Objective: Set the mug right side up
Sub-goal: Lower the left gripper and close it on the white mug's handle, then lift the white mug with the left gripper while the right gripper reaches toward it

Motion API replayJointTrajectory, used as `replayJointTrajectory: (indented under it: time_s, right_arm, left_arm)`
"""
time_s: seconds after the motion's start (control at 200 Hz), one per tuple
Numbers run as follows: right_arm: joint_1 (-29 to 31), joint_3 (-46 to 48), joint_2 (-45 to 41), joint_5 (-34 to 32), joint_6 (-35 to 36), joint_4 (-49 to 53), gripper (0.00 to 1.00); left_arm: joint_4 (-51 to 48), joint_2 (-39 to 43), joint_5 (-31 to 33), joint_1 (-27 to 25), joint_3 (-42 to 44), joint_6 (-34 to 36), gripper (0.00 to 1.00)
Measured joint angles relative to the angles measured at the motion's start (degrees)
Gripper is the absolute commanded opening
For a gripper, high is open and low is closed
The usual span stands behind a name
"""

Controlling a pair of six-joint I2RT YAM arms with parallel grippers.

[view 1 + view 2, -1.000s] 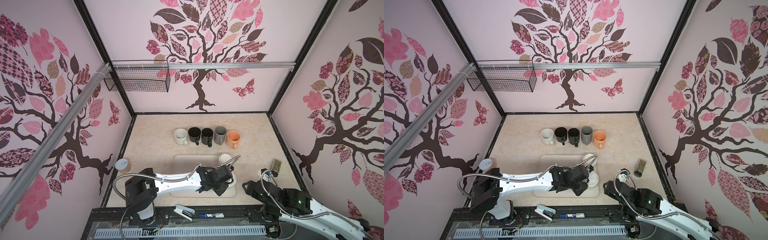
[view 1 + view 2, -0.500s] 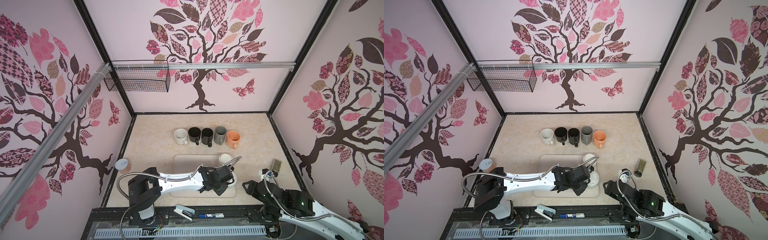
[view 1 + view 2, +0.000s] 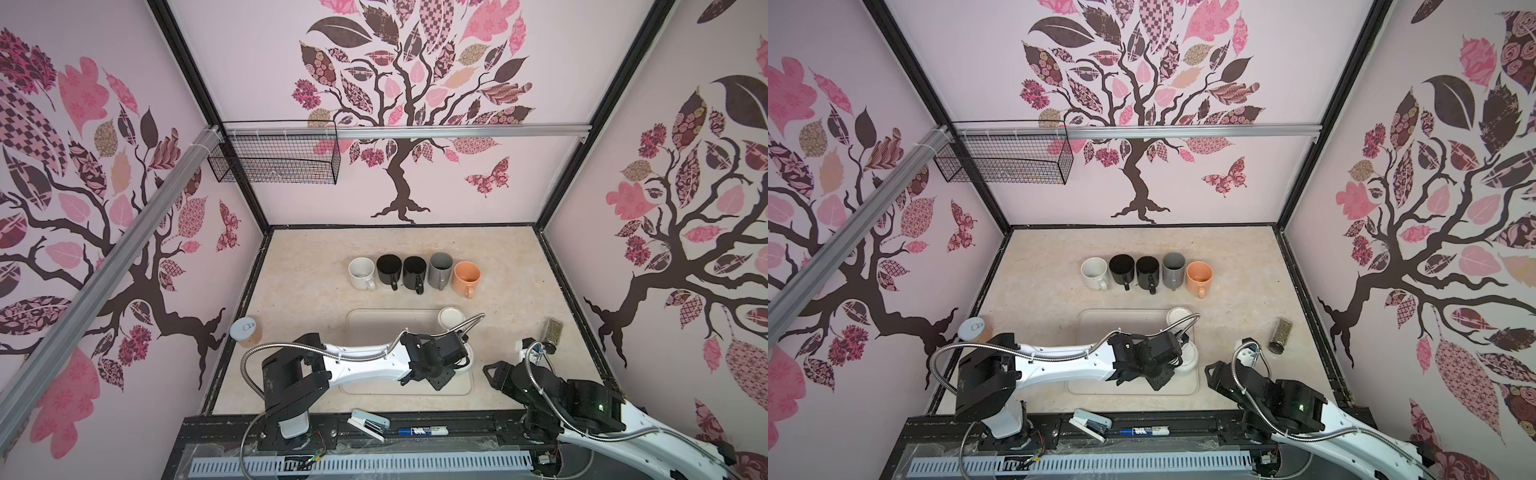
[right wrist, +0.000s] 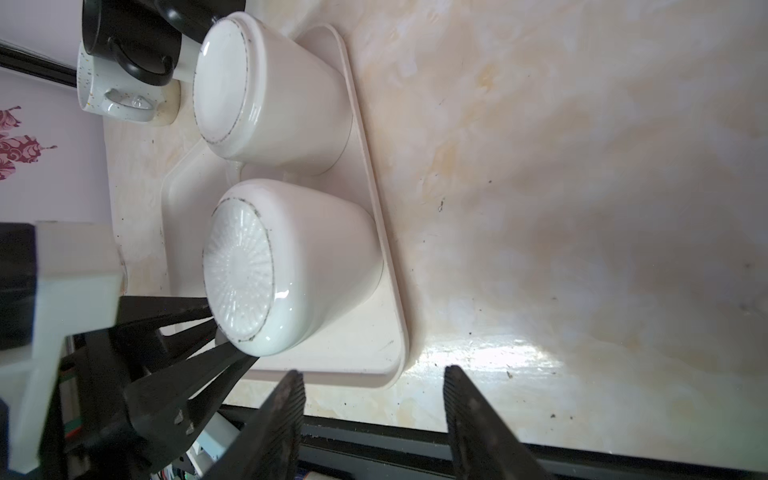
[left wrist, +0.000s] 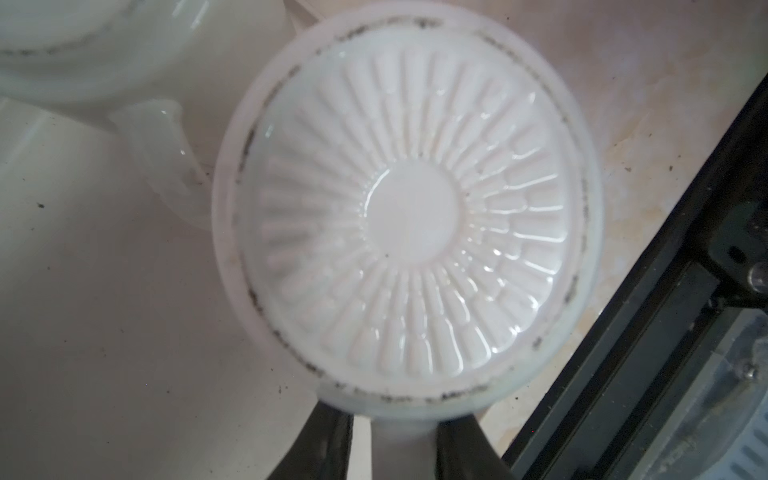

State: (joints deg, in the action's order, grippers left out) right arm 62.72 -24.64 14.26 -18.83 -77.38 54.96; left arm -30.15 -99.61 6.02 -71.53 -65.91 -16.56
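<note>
Marbled tabletop carries a tray (image 3: 374,328); the mug (image 5: 407,208) sits bottom-up at its near right corner. My left gripper (image 5: 395,415) straddles the handle (image 5: 399,453); whether it's clamped I can't tell. Nothing flipped yet.

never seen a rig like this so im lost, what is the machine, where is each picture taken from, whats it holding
Two robot arms with pincer grippers work at a table. Two pictures look down on the whole booth; the other two come from cameras on the arms' wrists. A tray carries a plain-bottomed mug and a ribbed-bottomed mug, both upside down; five upright mugs stand in a row behind. The left gripper has its jaws either side of the ribbed one's handle; whether they pinch it I cannot tell. The right gripper is open, holding nothing.
</note>
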Motion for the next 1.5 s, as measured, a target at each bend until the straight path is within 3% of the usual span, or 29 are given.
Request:
replayJointTrajectory:
  time_s: [0.18, 0.32, 0.655, 0.845, 1.105, 1.325, 1.5]
  right_arm:
    - [0.0, 0.0, 0.0, 0.0, 0.1, -0.1, 0.57]
    - [0.0, 0.0, 0.0, 0.0, 0.2, -0.2, 0.57]
    - [0.0, 1.0, 2.1, 1.3, 1.3, -3.5, 0.56]
    - [0.0, 2.1, 6.8, 5.3, 4.8, -10.7, 0.54]
    - [0.0, 11.7, 9.9, 12.6, 8.9, -40.5, 0.5]
    - [0.0, 13.8, 20.1, 15.6, 13.1, -67.0, 0.51]
    - [-0.1, 13.6, 28.4, 15.6, 18.7, -89.7, 0.53]
  left_arm:
    - [0.0, 0.0, 0.4, 0.0, 0.0, 0.4, 0.22]
    - [0.1, 0.0, 1.2, 0.0, 0.0, 1.0, 0.0]
    - [-2.2, 1.7, 8.0, -0.9, 0.1, 2.1, 0.0]
    - [-5.2, 12.7, 11.5, -1.0, 2.2, 2.3, 0.0]
    - [-4.8, 35.0, 16.0, 0.0, 6.8, 0.8, 0.0]
    - [1.0, 52.5, 12.9, 7.8, 12.3, -6.6, 0.0]
    - [4.9, 59.3, 10.5, 8.7, 15.7, -12.4, 0.0]
